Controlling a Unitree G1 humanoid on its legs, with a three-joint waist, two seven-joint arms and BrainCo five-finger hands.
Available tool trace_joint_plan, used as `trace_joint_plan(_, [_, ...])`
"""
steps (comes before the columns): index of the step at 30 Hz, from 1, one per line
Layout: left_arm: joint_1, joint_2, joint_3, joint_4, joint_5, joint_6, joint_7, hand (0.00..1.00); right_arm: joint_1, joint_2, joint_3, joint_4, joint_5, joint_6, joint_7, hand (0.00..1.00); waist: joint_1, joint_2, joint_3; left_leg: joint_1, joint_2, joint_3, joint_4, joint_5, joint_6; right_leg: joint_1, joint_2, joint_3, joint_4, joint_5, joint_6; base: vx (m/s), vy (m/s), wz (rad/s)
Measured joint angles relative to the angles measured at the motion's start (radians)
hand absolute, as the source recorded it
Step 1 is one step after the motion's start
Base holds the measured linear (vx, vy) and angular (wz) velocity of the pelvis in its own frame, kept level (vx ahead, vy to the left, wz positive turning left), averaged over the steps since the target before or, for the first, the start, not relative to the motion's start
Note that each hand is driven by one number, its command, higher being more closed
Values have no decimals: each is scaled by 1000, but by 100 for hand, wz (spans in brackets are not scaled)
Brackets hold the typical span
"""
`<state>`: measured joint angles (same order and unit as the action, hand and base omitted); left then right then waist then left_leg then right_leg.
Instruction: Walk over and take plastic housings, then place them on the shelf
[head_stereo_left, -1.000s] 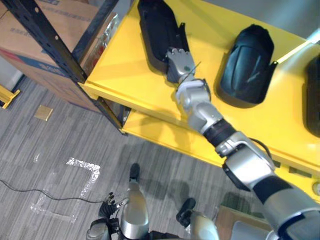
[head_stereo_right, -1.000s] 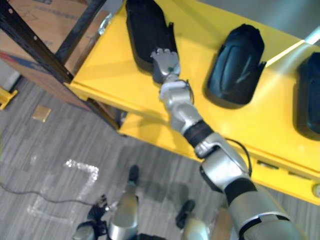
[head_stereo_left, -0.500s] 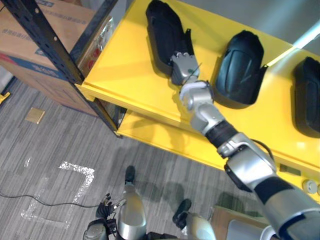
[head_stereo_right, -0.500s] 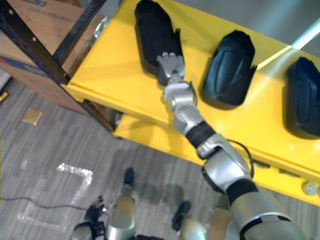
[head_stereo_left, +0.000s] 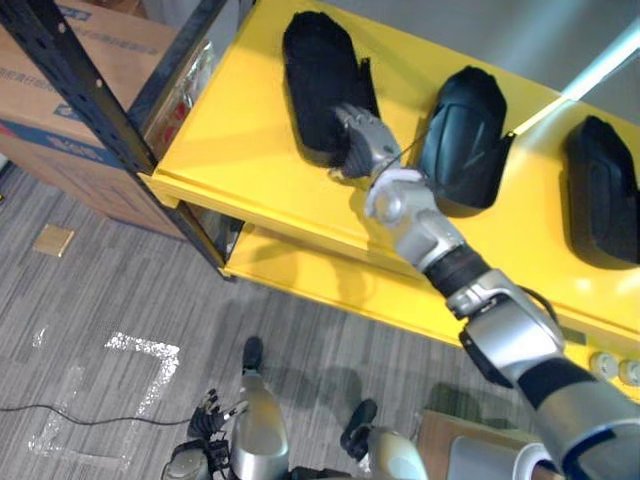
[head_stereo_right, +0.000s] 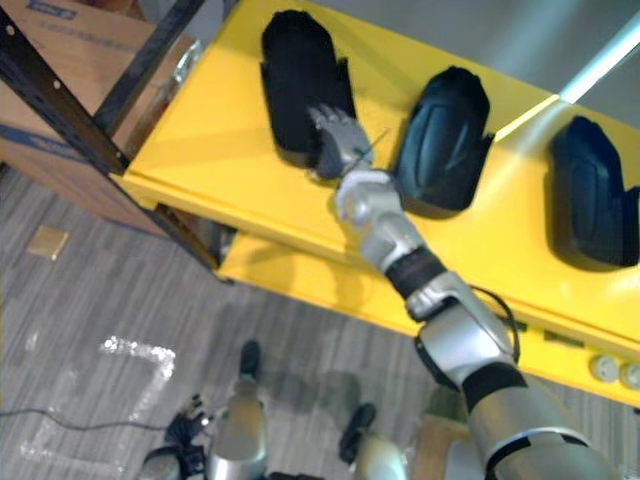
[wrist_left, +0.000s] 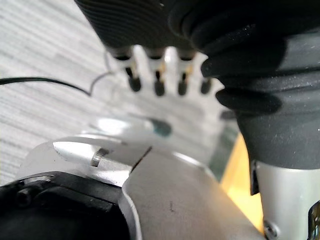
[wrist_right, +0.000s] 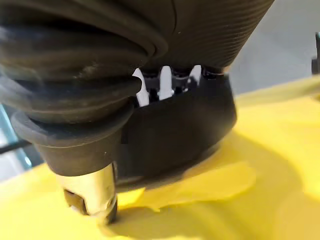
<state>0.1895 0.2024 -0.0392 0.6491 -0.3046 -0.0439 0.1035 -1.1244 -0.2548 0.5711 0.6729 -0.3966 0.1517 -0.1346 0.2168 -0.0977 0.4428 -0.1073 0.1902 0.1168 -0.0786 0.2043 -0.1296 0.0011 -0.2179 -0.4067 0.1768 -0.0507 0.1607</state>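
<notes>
Your right hand rests on the near end of the leftmost plastic housing, one of three black shells lined up on the yellow bench. The hand is open, not closed on the shell, and merely lies on it.

The housing's long axis runs away from you across the bench, nearly in line with the outstretched right arm. Most of the shell therefore lies beyond the hand, and a lift from this end would likely leave the far end hanging heavy.

The middle housing sits just beside the wrist on your right. The third housing lies well apart, further right. Your left hand hangs low over the grey floor, slack and holding nothing, far from the work.

The black upright on the left is part of the bench's own frame, with a cardboard box behind it. The box bears blue print, cut off by the upright and not readable. No label shows on the housings.
</notes>
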Motion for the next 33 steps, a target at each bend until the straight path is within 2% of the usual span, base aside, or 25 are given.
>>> trace_joint_plan(3, [0,0,1,0,2,0,-1,0,19,7,7,-33,79,-47,18,0,-1,0,0,0,0,-1,0,0,0,0,1,-1,0,0,0,0,0,0])
trace_joint_plan(6, [0,0,2,0,7,0,-2,0,26,25,10,-55,117,-65,47,0,-3,0,0,0,0,-2,0,0,0,1,1,-1,0,0,0,0,0,0])
trace_joint_plan(7, [0,0,2,-1,7,0,-2,0,30,35,10,-64,117,-65,49,100,-3,0,0,0,0,-2,0,0,0,1,1,-1,0,0,0,0,0,0])
trace_joint_plan(20, [1,-10,20,0,11,0,-3,0,50,76,9,-100,110,-57,68,100,-5,0,0,1,0,-5,0,-2,3,4,1,-3,1,-1,-3,0,0,0])
trace_joint_plan(21, [1,-10,20,0,11,0,-3,0,51,84,10,-100,109,-57,69,0,-5,0,0,1,0,-6,0,-2,3,4,1,-4,1,-1,-2,0,0,0])
trace_joint_plan(33, [1,-9,20,1,34,-2,-3,0,50,100,9,-74,109,-70,46,0,-5,-5,-11,-2,-2,-12,0,-1,1,8,1,-9,-2,-2,-3,0,0,1])
